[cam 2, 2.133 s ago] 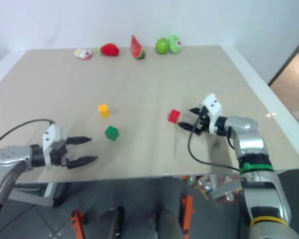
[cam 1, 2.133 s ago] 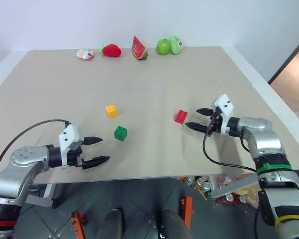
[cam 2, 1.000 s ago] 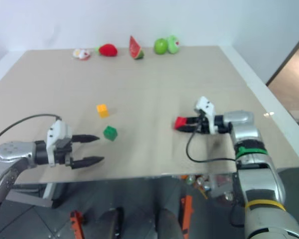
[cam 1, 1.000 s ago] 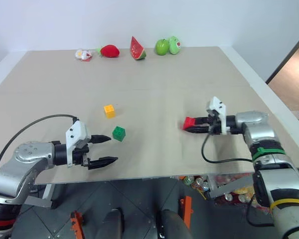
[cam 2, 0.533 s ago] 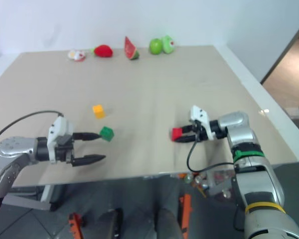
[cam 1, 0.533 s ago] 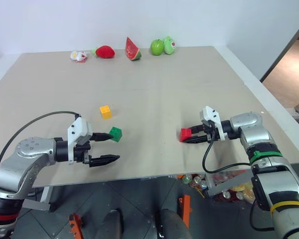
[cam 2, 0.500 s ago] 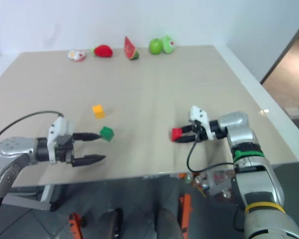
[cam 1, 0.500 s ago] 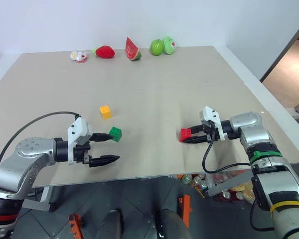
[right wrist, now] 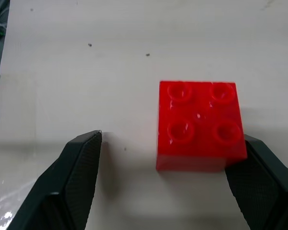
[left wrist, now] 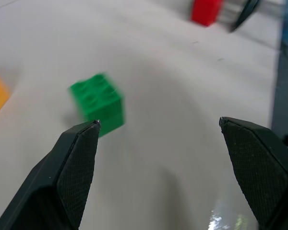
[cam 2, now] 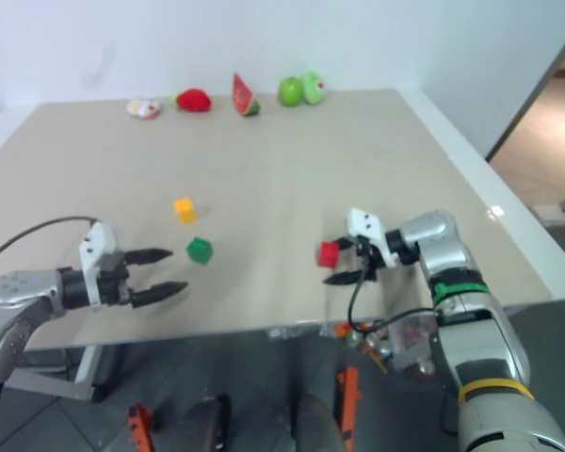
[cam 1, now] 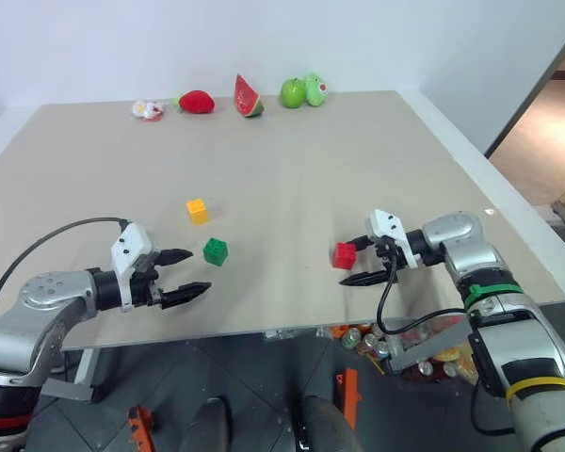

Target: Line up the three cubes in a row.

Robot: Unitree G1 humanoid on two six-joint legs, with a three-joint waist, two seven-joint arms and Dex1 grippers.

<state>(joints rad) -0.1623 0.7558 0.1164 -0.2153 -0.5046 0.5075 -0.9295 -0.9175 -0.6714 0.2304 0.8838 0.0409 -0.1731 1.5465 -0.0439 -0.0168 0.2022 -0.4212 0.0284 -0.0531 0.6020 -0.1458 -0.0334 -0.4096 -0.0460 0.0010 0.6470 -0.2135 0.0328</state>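
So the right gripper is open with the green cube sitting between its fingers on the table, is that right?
Not quite: the cube is the wrong colour. The right wrist view shows the right gripper open with the red cube between its fingers, resting on the table. The green cube lies over by the left gripper, as the left eye view shows.

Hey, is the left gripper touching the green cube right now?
Apart. In the left wrist view, the green cube sits on bare table beyond the open left gripper, and the left eye view shows a table gap between them.
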